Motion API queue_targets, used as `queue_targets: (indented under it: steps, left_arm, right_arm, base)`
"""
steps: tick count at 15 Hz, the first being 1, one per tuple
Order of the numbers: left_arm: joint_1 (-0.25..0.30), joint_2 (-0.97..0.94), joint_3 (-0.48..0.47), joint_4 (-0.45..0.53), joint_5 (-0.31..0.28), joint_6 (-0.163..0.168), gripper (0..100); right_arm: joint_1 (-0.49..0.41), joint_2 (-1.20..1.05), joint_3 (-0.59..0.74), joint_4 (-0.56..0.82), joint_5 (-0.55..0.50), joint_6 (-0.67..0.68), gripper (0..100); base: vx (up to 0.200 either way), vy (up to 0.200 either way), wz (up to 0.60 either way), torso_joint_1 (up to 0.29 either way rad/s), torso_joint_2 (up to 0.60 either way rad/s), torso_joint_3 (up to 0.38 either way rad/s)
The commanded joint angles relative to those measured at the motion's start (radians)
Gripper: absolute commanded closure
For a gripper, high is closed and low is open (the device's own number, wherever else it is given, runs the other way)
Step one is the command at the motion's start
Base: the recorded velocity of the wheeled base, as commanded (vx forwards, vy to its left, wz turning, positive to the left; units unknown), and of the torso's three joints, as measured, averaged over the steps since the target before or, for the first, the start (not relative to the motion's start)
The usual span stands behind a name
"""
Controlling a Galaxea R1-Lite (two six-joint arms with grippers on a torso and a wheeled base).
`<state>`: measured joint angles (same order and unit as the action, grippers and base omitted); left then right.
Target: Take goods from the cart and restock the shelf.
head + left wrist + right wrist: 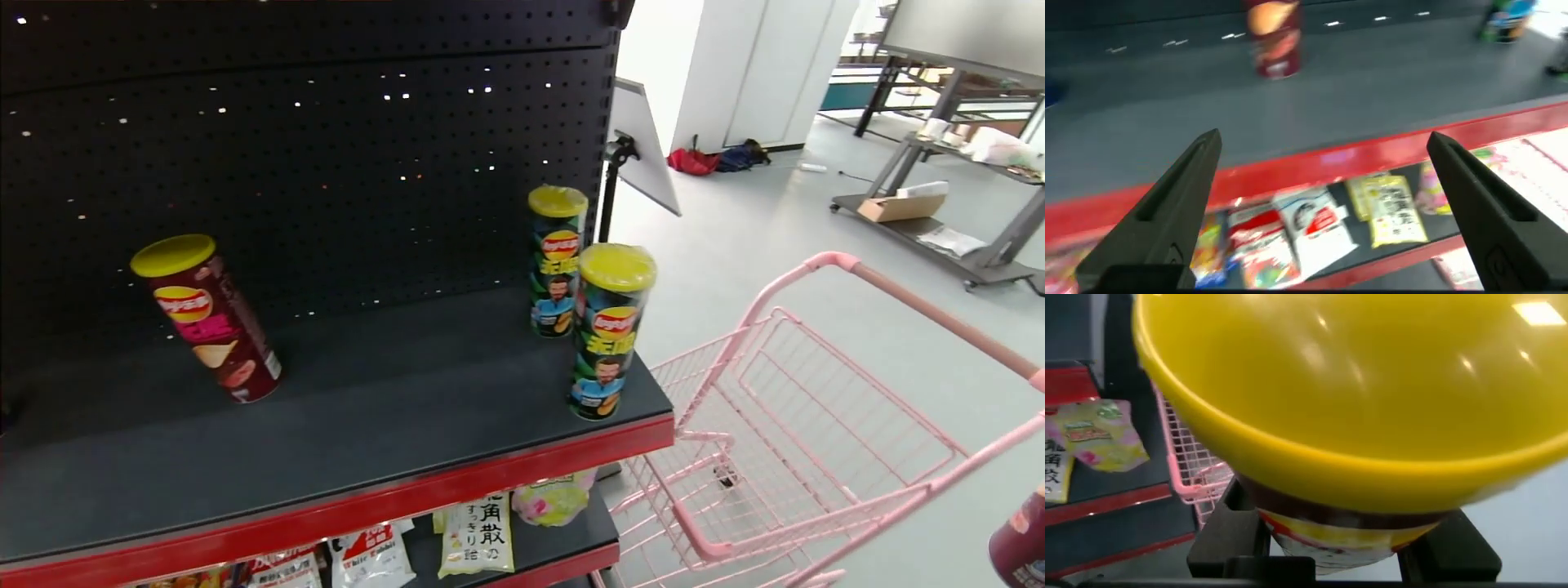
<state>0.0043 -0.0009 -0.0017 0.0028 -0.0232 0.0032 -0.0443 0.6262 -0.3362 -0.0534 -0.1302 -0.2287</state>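
1. Yellow lid [1355,400] of a dark red crisp can [1327,535] sits right up against my right wrist camera. My right gripper [1343,547] is clamped on the can's body below that lid.
2. Just beside this gripper, on its shelf side, is the pink cart [816,408]. The shelf [367,425] is beyond the cart, well apart from the can.
3. I judge the best landing spot to be the bare deck between the matching red can [208,318] and the two green cans [608,331], back from the red front lip [408,490].
4. Carrying the can upright and clearing the cart rim first should avoid a snag. I should lower it until the base sits flat before letting go.
5. My left gripper [1327,196] hangs with its jaws wide apart and nothing between them, just in front of that lip and above the snack bags [1306,229]. It should keep out of the can's path.
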Motion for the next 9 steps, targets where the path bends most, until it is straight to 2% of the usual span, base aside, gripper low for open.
queue_targets:
  steps: [1, 4, 9]
  left_arm:
    - [0.000, 0.001, 0.000, 0.000, 0.000, 0.000, 0]
    - [0.000, 0.001, 0.000, -0.001, 0.000, 0.000, 0]
    - [0.000, 0.001, 0.000, 0.000, 0.000, -0.002, 0]
  right_arm:
    - [0.001, -0.028, 0.019, 0.000, 0.000, 0.000, 100]
    - [0.003, -0.033, 0.026, 0.000, 0.000, 0.000, 100]
    - [0.004, -0.160, 0.085, 0.007, 0.009, 0.006, 100]
  base:
    - [0.000, 0.000, 0.60, 0.002, 0.00, 0.002]
    - [0.000, 0.000, 0.60, 0.005, 0.00, 0.002]
    - [0.000, 0.000, 0.00, 0.000, 0.00, 0.000]
